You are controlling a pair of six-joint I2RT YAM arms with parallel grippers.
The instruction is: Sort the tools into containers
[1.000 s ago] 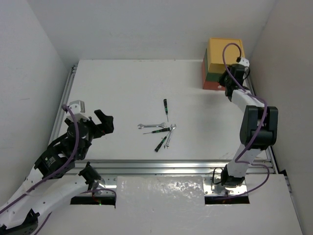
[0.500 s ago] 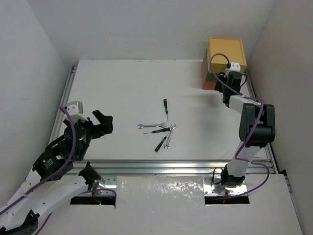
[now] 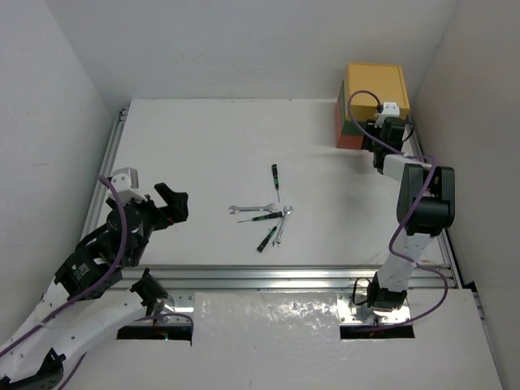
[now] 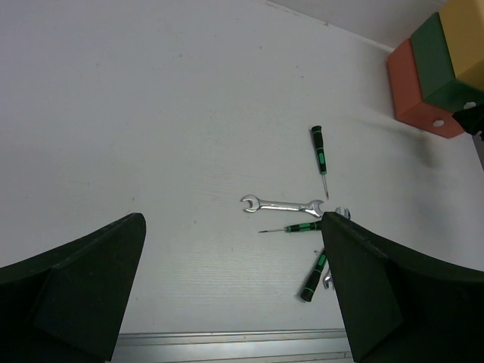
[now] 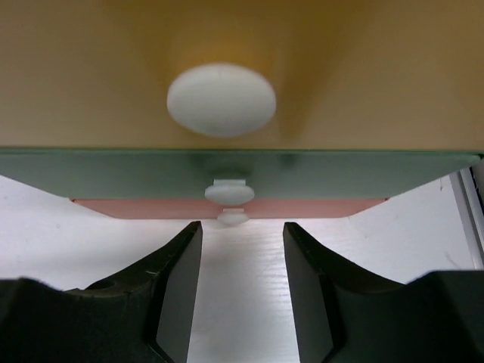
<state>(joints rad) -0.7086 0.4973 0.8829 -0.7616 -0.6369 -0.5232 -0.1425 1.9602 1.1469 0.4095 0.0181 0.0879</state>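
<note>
The three drawers are stacked at the far right corner of the table (image 3: 195, 146): the yellow drawer (image 4: 465, 30) on top, the green drawer (image 4: 432, 54) under it, and the orange-red drawer (image 4: 412, 76) at the bottom. A white round knob (image 5: 221, 98) is seen on the yellow front. Smaller knobs are seen below it on the green and the orange-red fronts.

The right gripper (image 5: 242, 227) is held just in front of this stack, pointed at the drawer fronts. Its fingers (image 5: 178, 280) are parted to a moderate gap, and nothing is held between them.

The tools are found well apart from the stack, to its left and nearer to the arm bases. One black-green screwdriver (image 3: 275, 180) lies alone, closest to the stack. A silver wrench (image 3: 252, 209), a thin screwdriver (image 3: 262, 217), a second wrench (image 3: 281, 226) and another black-green screwdriver (image 3: 266, 239) are gathered in a small cluster beside it, some of them touching.

The left gripper (image 3: 172, 203) is kept far from the stack, over the left side of the table. Its fingers (image 4: 76, 280) are spread fully wide and hold nothing.
</note>
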